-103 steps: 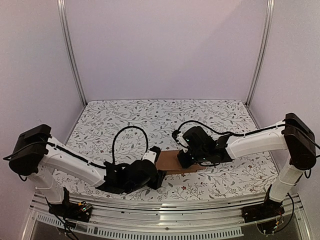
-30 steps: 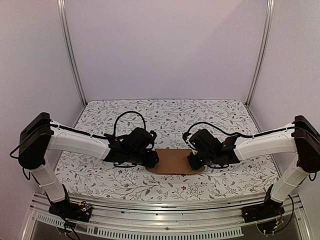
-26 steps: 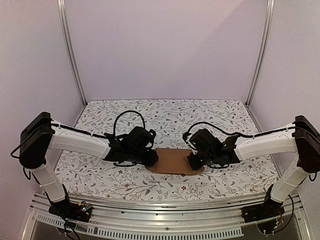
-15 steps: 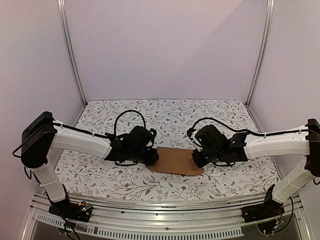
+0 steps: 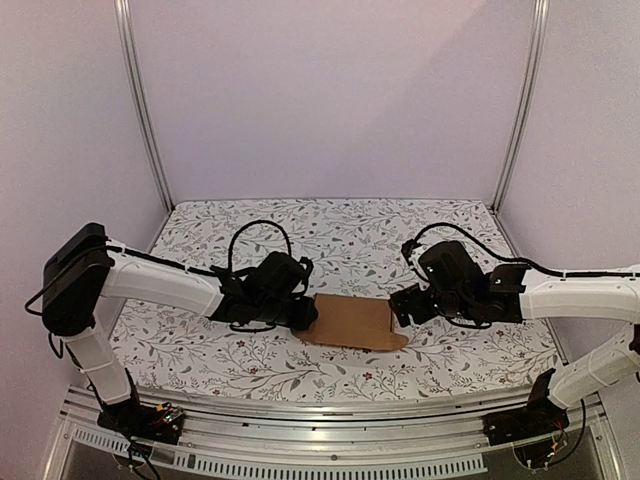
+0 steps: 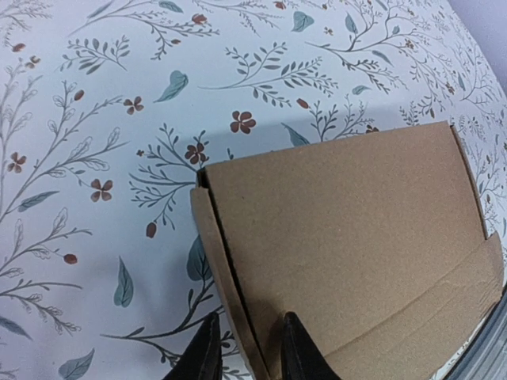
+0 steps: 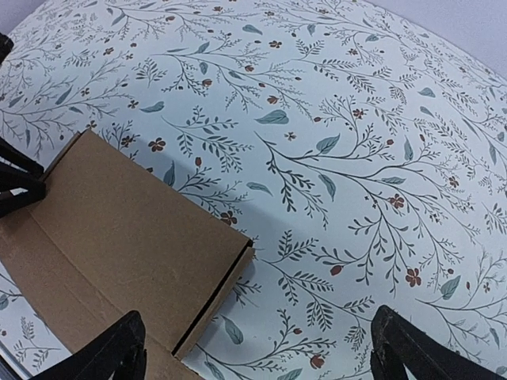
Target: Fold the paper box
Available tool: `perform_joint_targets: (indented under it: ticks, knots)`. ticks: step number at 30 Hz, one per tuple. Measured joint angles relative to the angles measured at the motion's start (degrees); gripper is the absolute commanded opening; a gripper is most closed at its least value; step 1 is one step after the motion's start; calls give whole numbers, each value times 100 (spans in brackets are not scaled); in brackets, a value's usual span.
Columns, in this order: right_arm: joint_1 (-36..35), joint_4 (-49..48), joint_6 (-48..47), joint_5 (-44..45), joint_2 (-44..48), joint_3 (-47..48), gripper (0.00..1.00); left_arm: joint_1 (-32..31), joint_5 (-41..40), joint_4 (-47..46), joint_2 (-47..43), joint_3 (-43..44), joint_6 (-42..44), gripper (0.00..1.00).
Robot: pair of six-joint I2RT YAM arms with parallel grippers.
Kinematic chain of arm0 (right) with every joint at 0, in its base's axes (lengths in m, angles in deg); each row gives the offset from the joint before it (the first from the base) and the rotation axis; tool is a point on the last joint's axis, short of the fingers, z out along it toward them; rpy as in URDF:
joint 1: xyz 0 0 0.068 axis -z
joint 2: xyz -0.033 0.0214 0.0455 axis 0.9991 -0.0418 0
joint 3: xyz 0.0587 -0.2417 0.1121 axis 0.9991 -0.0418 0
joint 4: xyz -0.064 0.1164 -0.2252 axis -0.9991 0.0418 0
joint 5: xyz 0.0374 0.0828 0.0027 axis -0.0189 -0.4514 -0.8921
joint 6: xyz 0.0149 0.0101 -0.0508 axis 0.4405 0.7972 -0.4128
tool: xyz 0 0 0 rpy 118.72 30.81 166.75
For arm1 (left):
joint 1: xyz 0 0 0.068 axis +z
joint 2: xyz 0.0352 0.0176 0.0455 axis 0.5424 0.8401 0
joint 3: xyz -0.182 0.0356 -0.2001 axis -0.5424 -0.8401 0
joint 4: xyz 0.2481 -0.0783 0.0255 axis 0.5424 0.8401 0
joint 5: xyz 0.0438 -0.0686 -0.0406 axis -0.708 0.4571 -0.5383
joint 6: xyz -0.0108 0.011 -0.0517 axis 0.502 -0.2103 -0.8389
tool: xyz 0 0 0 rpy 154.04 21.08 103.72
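The paper box [image 5: 350, 322] is a low, flat brown cardboard shape lying on the table between the two arms. My left gripper [image 5: 305, 315] is at its left end. In the left wrist view the two black fingers [image 6: 297, 352] straddle the box's [image 6: 348, 237] left end flap and pinch it; the left gripper [image 6: 250, 356] is shut on it. My right gripper [image 5: 403, 305] hovers just off the box's right end, wide open and holding nothing. In the right wrist view the box [image 7: 127, 237] lies to the left, with the right gripper [image 7: 261, 360] spread over the box's corner and the cloth.
A floral cloth [image 5: 330, 230] covers the table. Pale walls and two metal posts [image 5: 140, 100] close the back and sides. An aluminium rail [image 5: 330, 425] runs along the near edge by the arm bases.
The right gripper has opened wide and drawn back to the right, off the box's right end. The left gripper has closed a little on the left end; the box has stayed put.
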Motion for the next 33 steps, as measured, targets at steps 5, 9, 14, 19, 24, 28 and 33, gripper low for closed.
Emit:
perform_joint_targets:
  ticks: [5, 9, 14, 19, 24, 28, 33]
  knots:
    - [83, -44, 291, 83, 149, -267, 99, 0, 2, -4, -2, -2, -2, 25]
    - [219, 17, 732, 149, 149, -282, 96, 2, 11, -50, -11, -33, -20, 25]
    - [267, 20, 1054, -72, -13, -264, 80, 4, 20, -76, -13, -46, -44, 25]
    - [286, 24, 1399, -470, -466, -68, 73, 4, 26, -98, -22, -61, -48, 25]
    - [313, -26, 1687, -831, -763, 15, 60, 9, 39, -131, -22, -81, -74, 25]
    - [446, -190, 1989, -1119, -929, 11, 51, 9, 44, -170, -31, -114, -92, 25]
    - [581, -503, 2277, -1462, -979, -26, 45, 11, 55, -205, -37, -133, -101, 25]
